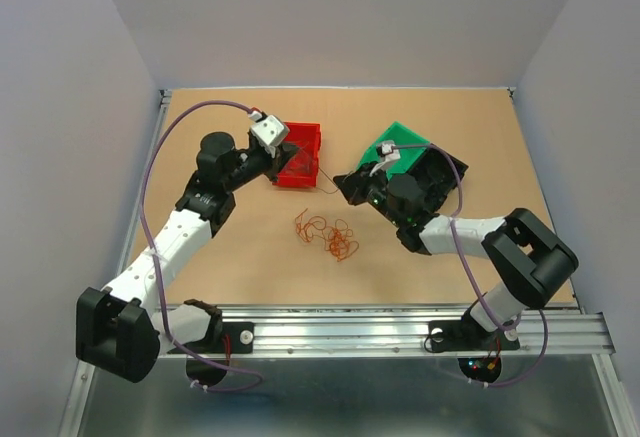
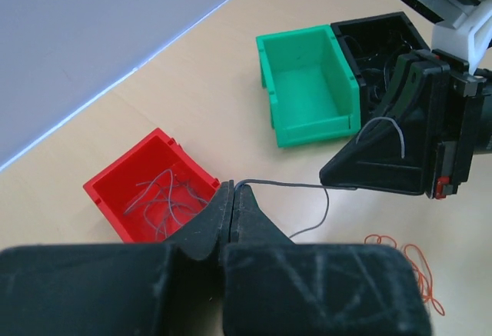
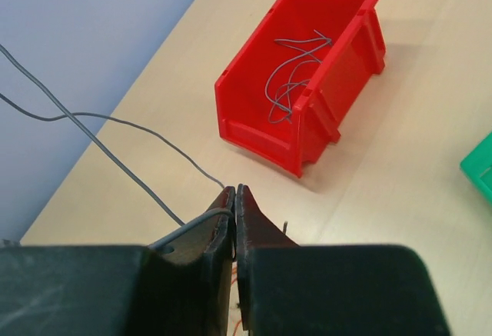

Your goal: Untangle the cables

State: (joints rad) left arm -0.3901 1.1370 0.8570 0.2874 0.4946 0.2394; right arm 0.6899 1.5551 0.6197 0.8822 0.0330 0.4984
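Note:
The cables (image 1: 328, 235) are a small bunch of thin orange-red and brownish loops lying on the table between the arms; part of the bunch shows in the left wrist view (image 2: 407, 255). A single thin grey wire (image 2: 284, 185) is stretched between both grippers. My left gripper (image 2: 232, 190) is shut on one end of it, beside the red bin (image 2: 115, 197); in the top view it (image 1: 300, 169) is at that bin's left side. My right gripper (image 3: 235, 191) is shut on the same wire (image 3: 100, 148); it also shows in the top view (image 1: 342, 183) and the left wrist view (image 2: 338, 176).
The red bin (image 1: 298, 155) holds several loose grey wires (image 3: 296, 71). A green bin (image 2: 307, 86) and a black bin (image 2: 377, 40) with dark wires stand side by side behind the right arm. Lilac cables run along both arms.

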